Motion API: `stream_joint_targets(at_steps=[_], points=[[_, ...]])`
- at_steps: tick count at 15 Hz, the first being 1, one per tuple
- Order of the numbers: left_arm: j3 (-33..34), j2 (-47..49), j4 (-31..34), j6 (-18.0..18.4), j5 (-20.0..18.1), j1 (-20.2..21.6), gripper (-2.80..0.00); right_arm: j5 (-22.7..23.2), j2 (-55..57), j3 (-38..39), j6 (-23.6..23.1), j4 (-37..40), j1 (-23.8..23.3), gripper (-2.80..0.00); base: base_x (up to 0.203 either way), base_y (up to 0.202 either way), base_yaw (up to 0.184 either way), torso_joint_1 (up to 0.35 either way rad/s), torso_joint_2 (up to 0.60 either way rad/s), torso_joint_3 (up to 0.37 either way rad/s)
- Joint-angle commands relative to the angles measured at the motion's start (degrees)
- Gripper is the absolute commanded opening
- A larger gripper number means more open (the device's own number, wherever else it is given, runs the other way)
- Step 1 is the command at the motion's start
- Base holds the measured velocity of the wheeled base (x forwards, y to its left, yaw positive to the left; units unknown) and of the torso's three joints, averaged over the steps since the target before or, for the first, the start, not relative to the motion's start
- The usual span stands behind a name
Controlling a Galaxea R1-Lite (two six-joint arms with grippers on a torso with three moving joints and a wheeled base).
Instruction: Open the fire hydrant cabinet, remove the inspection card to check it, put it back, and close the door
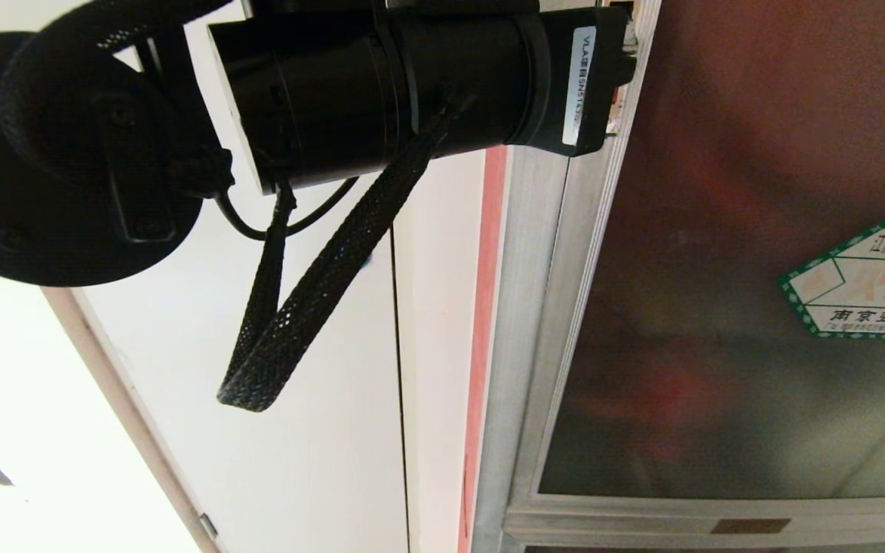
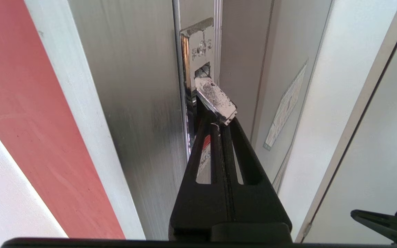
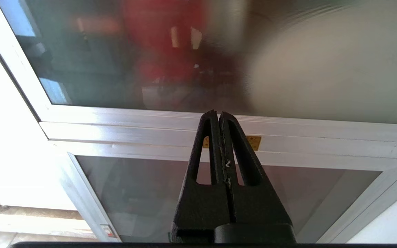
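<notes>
Reaching in from the left of the head view with the left arm (image 1: 381, 84), black and sleeved in braided cable, stretching over the white wall panel (image 1: 319, 461) and the red strip (image 1: 481, 322) toward the silver edge of the fire hydrant cabinet (image 1: 535, 307). Pressing the left hand (image 2: 215, 119) against that edge, fingers (image 2: 234, 144) drawn tight together with no gap, tips meeting the small silver latch (image 2: 215, 98), which is standing tilted out from its slot. Possibly hooking behind the latch rather than pinching it; hard telling from this angle. Seeing the door (image 1: 719, 307) further right, dark glass sitting in its frame and apparently shut, carrying the green-bordered sticker (image 1: 865, 280) near the right edge. Holding the right hand (image 3: 219, 115) pinched fully closed and empty, pointing at the door's bottom rail, just above the yellow label (image 3: 253, 142) and the lower glass panel (image 3: 150, 193), with blurred red shapes (image 3: 157, 41) showing through the glass.
</notes>
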Motion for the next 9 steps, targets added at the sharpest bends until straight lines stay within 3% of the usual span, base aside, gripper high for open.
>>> stream_joint_targets(at_steps=[1,6,9], points=[[-0.53,-0.31,-1.60,-0.04,0.27,0.05,-2.80,0.00,0.07,0.01,0.03,0.00,0.02,-2.80,0.000,0.000,0.000,0.000,0.00,0.000],[-1.42,-2.11,-2.27,0.11,0.27,-1.14,-2.80,0.00,0.07,0.01,0.03,0.00,0.02,-2.80,0.000,0.000,0.000,0.000,0.00,0.000],[-1.15,-2.66,-2.14,3.50,0.69,-1.97,-2.80,0.03,0.07,0.01,-0.06,0.06,0.02,-2.80,0.000,0.000,0.000,0.000,0.00,0.000]])
